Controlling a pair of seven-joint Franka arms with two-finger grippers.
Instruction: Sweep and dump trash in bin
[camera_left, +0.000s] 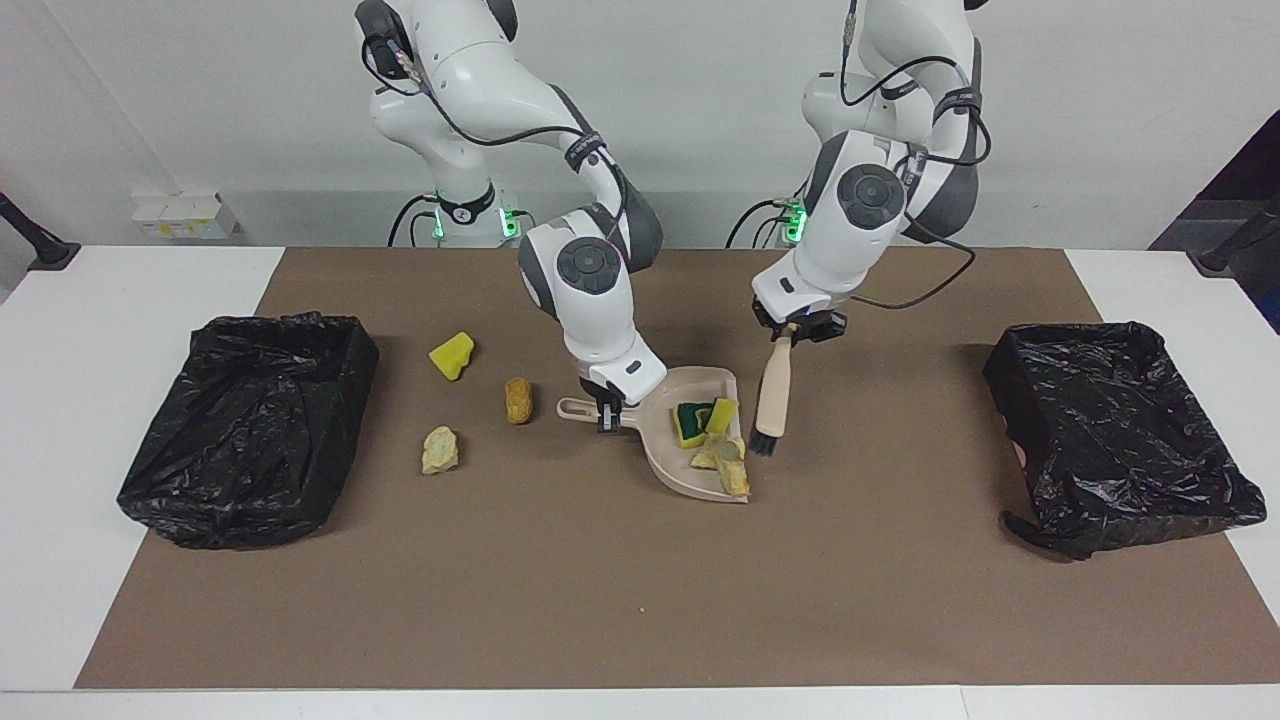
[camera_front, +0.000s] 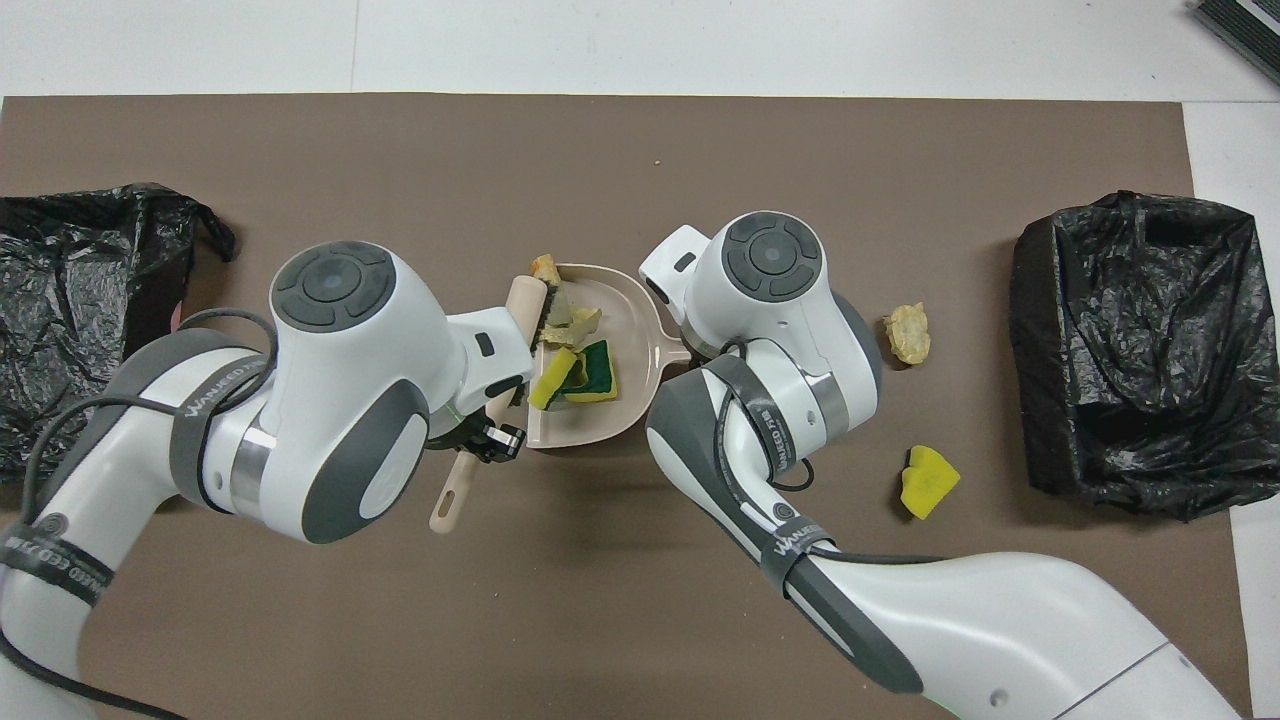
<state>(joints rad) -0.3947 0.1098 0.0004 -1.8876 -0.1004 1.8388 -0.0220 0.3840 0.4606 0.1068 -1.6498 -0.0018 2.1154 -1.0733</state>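
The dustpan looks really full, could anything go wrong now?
Maybe. A crumbly lump sits right at the dustpan's open lip, so it might tumble out when the right gripper lifts the handle. Three scraps are unswept and could be forgotten.
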